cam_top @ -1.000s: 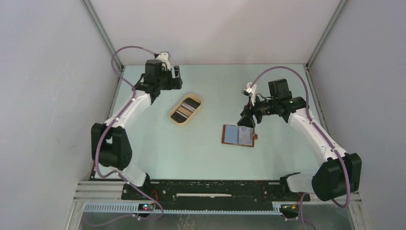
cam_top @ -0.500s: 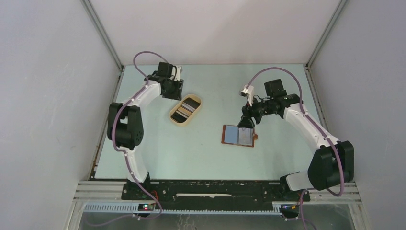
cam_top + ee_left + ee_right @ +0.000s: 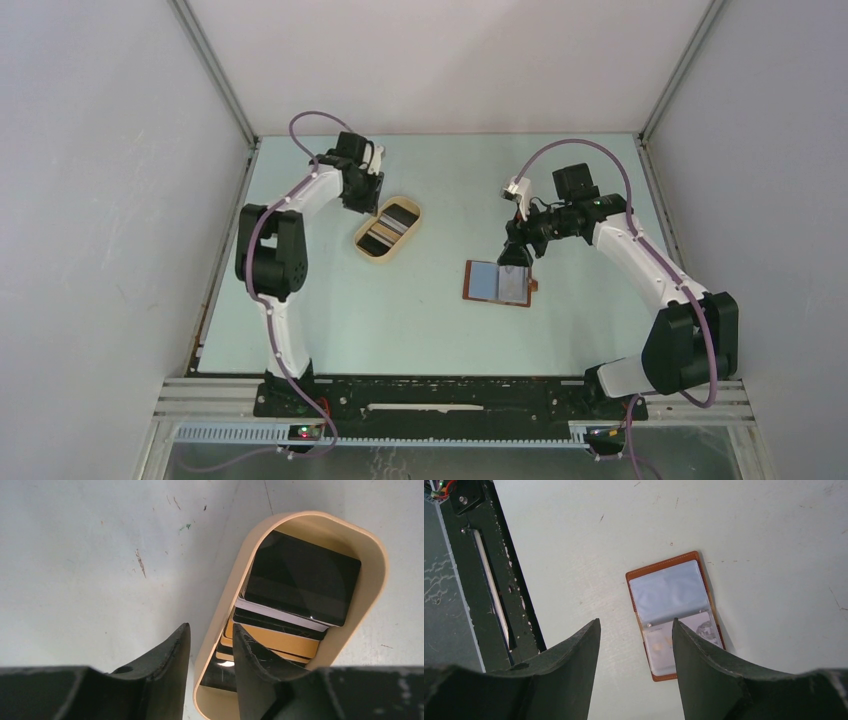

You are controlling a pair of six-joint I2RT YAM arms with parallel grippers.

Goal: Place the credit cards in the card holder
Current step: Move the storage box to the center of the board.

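Note:
The credit cards [image 3: 300, 577] lie stacked in an oval tan tray [image 3: 374, 565], a black one on top; they also show in the top view [image 3: 388, 227]. My left gripper [image 3: 210, 630] is open and hangs over the tray's long left side, one finger outside the wall and one inside, holding nothing; it also shows in the top view [image 3: 365, 195]. The card holder [image 3: 672, 612] lies open on the table, brown-edged with clear sleeves, a pale card in one sleeve. My right gripper [image 3: 635, 622] is open and empty just above it, as the top view [image 3: 514, 258] also shows.
The tan tray [image 3: 372, 255] sits left of centre and the card holder [image 3: 500, 283] right of centre, with bare table between. A black base rail [image 3: 489, 580] runs along the near edge. Grey walls close in the table on three sides.
My left arm has swung from the back-left corner down to the tray's long left side. My right gripper has shifted slightly over the card holder. Tray and card holder have not moved.

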